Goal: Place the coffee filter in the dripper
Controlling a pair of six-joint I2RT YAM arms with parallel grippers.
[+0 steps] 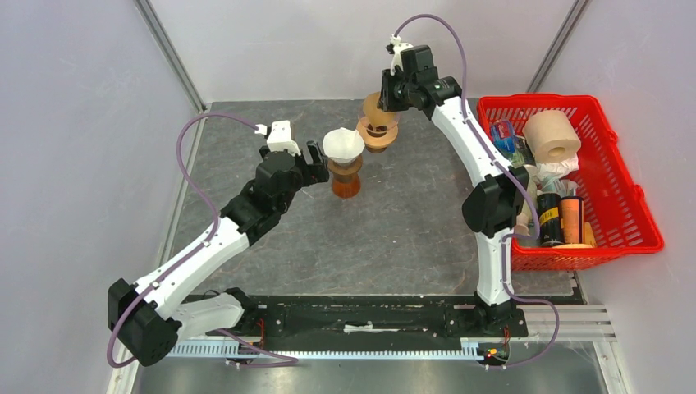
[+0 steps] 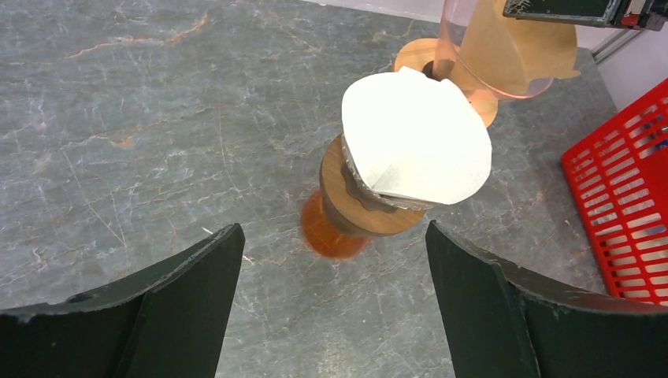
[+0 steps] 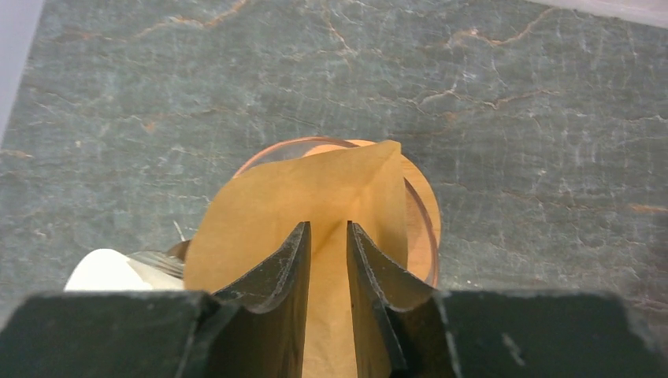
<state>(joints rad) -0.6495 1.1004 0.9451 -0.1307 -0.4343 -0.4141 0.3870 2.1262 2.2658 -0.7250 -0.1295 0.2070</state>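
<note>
A brown paper coffee filter [image 3: 268,220] sits in a clear pinkish dripper [image 3: 424,236] on a round wooden base [image 1: 378,138] at the back of the table. My right gripper [image 3: 328,224] reaches in at a slant to it from the right, fingers a narrow gap apart, with the filter showing through the gap. The filter's top edge [image 2: 516,47] rises to the gripper. Beside it, an amber dripper stand [image 1: 345,179] with a wooden collar [image 2: 354,205] holds a white filter [image 2: 417,142]. My left gripper [image 2: 335,228] is wide open and empty, just near-left of that stand [image 1: 316,156].
A red plastic basket [image 1: 632,164] stands at the right with a paper roll [image 1: 551,135], bottles and other items; its corner shows in the left wrist view [image 2: 622,197]. Grey walls with metal posts enclose the stone-pattern table.
</note>
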